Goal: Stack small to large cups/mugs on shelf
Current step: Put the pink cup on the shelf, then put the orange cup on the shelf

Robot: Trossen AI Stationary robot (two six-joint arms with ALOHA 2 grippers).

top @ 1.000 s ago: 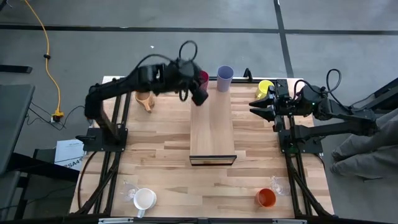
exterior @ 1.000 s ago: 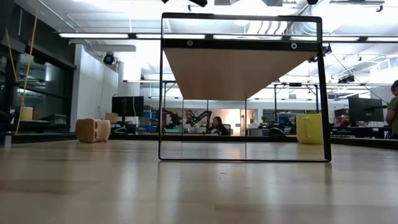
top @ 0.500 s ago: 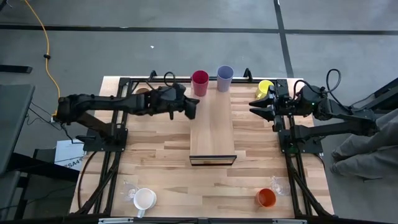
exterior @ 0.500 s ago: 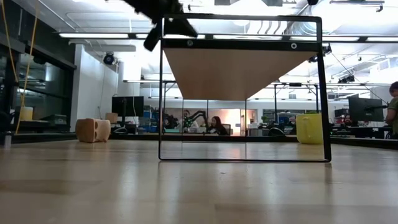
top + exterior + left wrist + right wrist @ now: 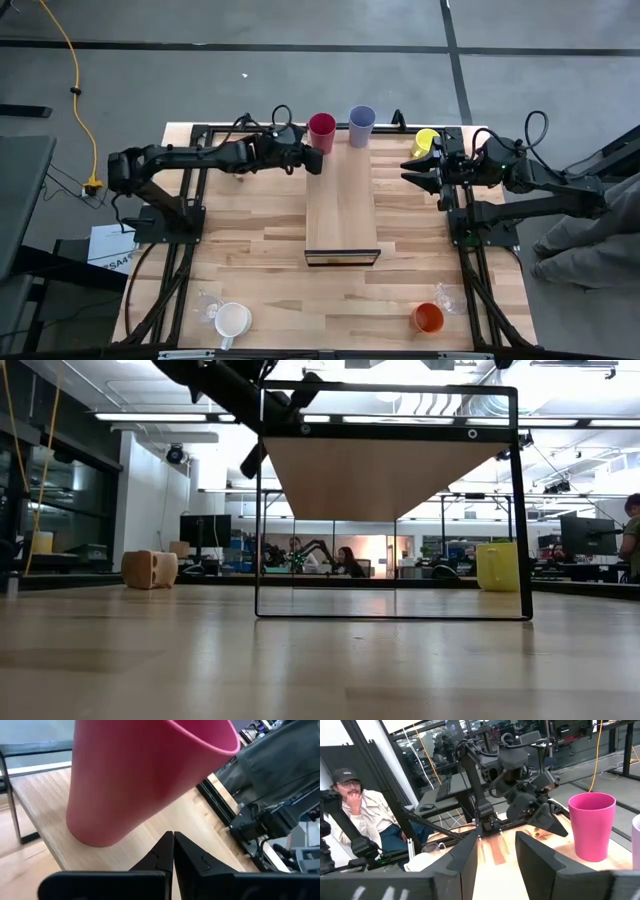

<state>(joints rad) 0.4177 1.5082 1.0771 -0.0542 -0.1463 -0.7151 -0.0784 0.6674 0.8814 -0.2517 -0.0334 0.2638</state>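
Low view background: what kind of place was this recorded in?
Probably a robotics lab or open workshop. Behind the wooden tabletop are rows of desks with monitors, exposed ceiling ducts with strip lights, and a seated person beside another robot arm.

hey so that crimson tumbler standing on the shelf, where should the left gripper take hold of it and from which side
Probably the mid wall, pinched across its width from the left arm's side. The crimson tumbler stands upright, mouth up, with no handle, on the far end of the shelf, and the lavender tumbler crowds its other side. The left gripper is beside it, fingers shut, so it must open first.
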